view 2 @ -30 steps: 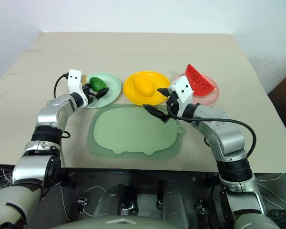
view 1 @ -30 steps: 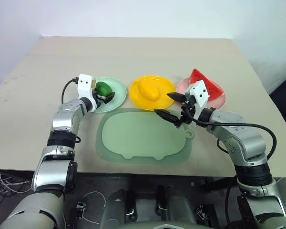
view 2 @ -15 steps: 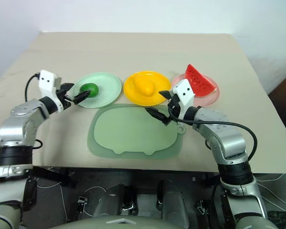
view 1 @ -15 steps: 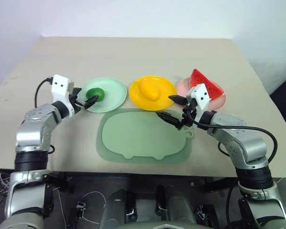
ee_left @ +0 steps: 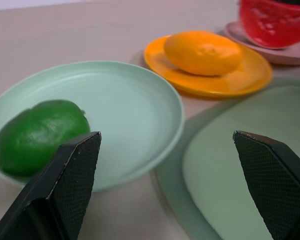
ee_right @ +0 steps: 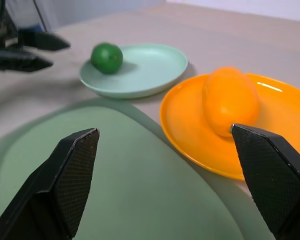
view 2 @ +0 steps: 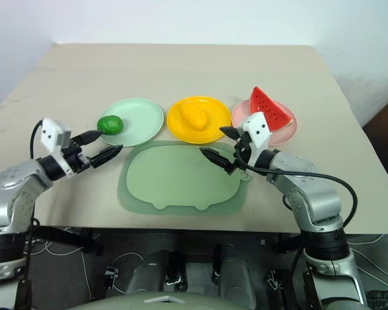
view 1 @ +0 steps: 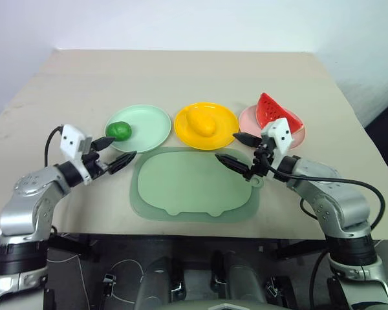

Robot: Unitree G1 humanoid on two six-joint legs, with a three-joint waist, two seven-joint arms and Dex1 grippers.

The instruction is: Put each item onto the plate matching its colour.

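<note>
Left eye view: lime (view 1: 119, 130) lies on mint plate (view 1: 149, 129).

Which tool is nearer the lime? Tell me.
Left. The left tool is open just beside the green plate holding the lime, not touching it. The right tool is open over the tray, short of the mango.
</note>
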